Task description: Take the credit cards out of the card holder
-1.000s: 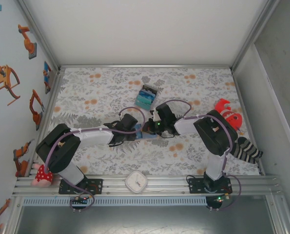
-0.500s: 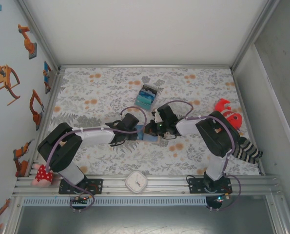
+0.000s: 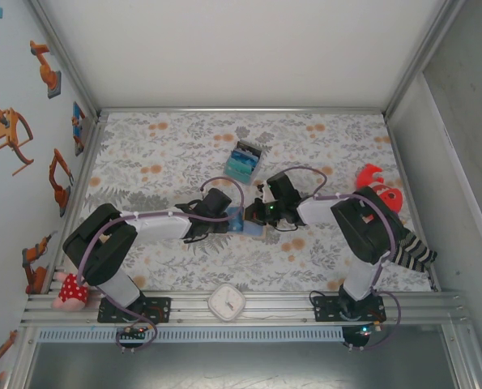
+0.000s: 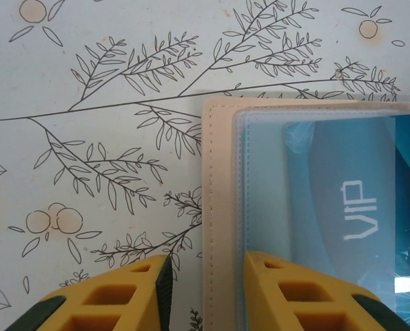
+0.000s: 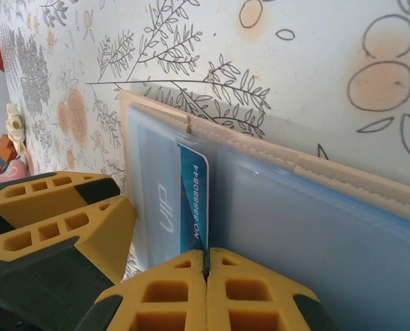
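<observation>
Pinching the exposed end of a blue plastic VIP credit card, the right gripper has its yellow fingers fully closed. The card's edge runs straight into the seam between them. The rest of the card sits inside a clear sleeve of the flat tan leather-like card holder, which lies open on the floral-printed table cover. It is near the teal-and-black block, on the side towards the arm bases.

The left gripper stands part-way open and grasps nothing. One finger is over the holder's sleeve and the other over the cloth just beside the stitched tan edge. Whether the inner finger presses down cannot be told.

The step in hand appears to be drawing the card out, and it calls for a slow pull in line with the sleeve mouth, low and level. The left finger should bear firmly on the holder so it does not drag along. A twist or lift could jam the card against the sleeve's seam or slip it from the thin grip.
</observation>
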### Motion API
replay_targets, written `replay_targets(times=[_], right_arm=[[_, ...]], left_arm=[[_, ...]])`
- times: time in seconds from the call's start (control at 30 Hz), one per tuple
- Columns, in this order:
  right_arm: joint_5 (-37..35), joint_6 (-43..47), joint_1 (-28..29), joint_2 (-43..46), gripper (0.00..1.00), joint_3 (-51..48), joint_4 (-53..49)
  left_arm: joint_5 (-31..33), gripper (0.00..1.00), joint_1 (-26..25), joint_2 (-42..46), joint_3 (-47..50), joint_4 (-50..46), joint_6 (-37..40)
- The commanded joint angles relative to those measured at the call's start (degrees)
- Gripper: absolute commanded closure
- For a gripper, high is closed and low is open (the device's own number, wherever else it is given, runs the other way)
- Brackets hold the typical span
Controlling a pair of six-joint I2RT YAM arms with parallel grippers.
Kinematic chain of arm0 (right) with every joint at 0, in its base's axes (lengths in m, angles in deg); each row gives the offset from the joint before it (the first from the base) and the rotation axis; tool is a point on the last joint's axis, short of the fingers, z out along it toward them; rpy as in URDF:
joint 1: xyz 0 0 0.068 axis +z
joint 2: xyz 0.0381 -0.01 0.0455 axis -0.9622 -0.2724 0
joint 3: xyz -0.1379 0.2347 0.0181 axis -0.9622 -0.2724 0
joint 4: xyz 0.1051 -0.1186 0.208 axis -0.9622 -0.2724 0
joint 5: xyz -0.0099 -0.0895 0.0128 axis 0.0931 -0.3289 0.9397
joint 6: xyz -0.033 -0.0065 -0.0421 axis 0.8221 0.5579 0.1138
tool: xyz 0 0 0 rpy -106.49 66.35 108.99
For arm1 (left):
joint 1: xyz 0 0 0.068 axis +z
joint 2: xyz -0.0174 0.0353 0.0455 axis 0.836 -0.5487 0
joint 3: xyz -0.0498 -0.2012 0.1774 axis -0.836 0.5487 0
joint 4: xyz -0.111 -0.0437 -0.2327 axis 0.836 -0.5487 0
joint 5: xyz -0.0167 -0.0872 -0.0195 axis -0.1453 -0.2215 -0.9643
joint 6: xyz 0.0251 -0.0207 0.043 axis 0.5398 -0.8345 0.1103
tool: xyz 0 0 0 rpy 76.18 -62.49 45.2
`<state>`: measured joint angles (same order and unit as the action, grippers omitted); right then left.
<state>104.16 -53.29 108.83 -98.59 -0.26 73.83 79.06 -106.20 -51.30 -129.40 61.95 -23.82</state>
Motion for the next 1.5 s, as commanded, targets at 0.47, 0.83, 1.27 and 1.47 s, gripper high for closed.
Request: replay_targets(times=[0.47, 0.83, 1.27, 1.47], right_arm=[[-2.3, 2.0, -0.8, 3.0, 1.00, -0.5, -4.6], [-2.3, 1.6, -0.8, 3.1, 1.00, -0.6, -4.5], [-3.4, 2.2, -0.9, 6.0, 1.00, -1.2, -6.4], [-0.4, -0.6, -0.8, 5.6, 0.97, -3.2, 0.3]], left_arm=[[-0.7, 0.62, -0.4, 3.3, -2.9, -4.7, 2.5], [-6.1, 0.68, -1.0, -1.5, -6.8, -1.3, 4.5], [-6.5, 0.79, -1.0, -4.8, -6.1, -2.0, 4.1], [-6.4, 0.79, -1.1, -4.7, -5.0, -2.4, 3.4]])
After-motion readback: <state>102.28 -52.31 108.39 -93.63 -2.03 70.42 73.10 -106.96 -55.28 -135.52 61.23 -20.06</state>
